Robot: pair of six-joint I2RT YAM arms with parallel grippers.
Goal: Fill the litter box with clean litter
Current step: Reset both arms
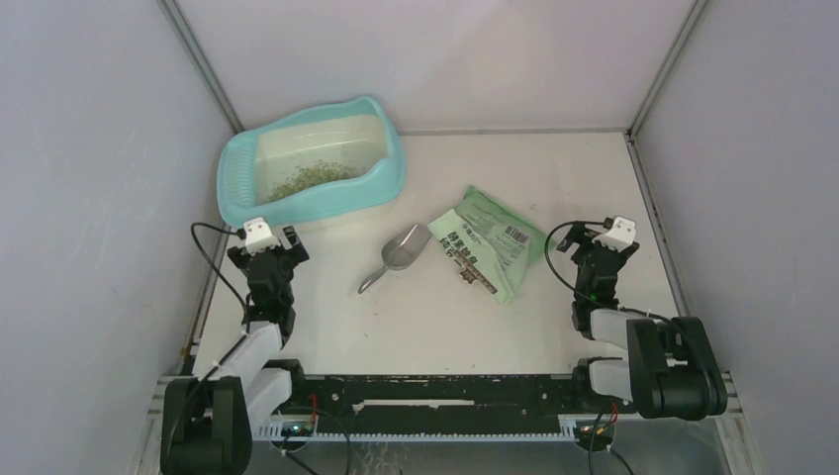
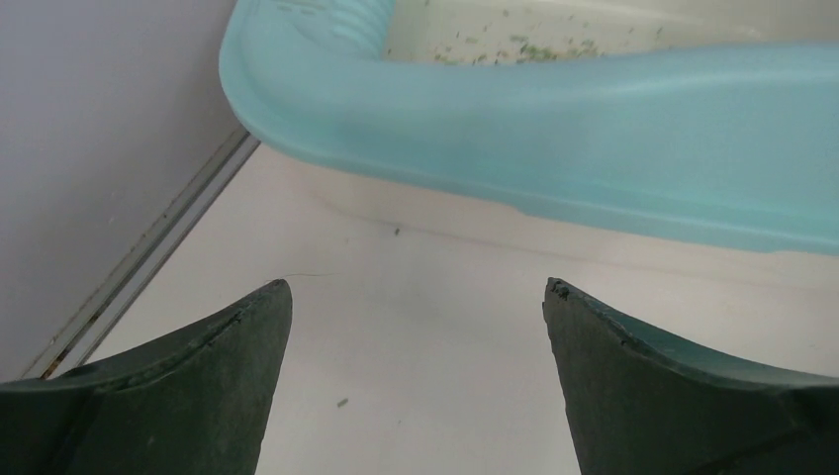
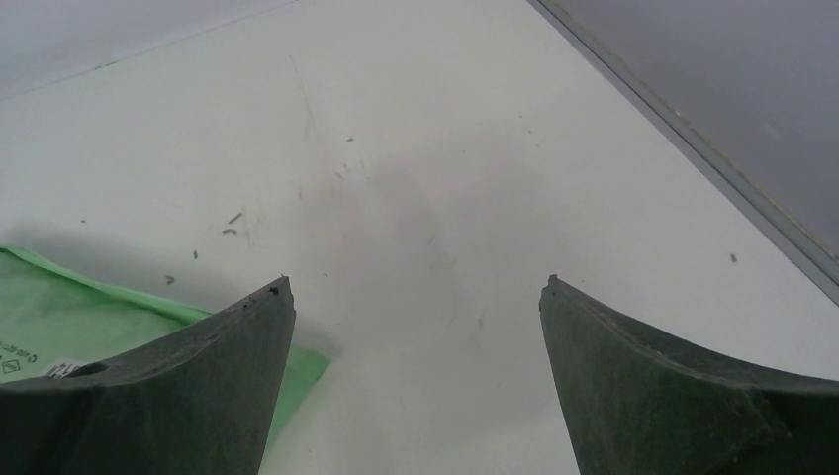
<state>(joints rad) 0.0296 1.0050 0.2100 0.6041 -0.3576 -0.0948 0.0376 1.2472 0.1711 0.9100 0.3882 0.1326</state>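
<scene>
left gripper [image 2: 416, 297] and right gripper [image 3: 416, 292] spread wide, empty | litter box [image 1: 394, 163] far-left, thin litter [image 1: 312, 178] inside | scoop [image 1: 396, 255] between box and bag [image 1: 487, 247] | I should pinch the scoop handle squarely, keeping its bowl level

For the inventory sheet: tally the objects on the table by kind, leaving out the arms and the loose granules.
Turquoise litter box: 1
Grey metal scoop: 1
Green printed bag: 1
Total: 3
</scene>
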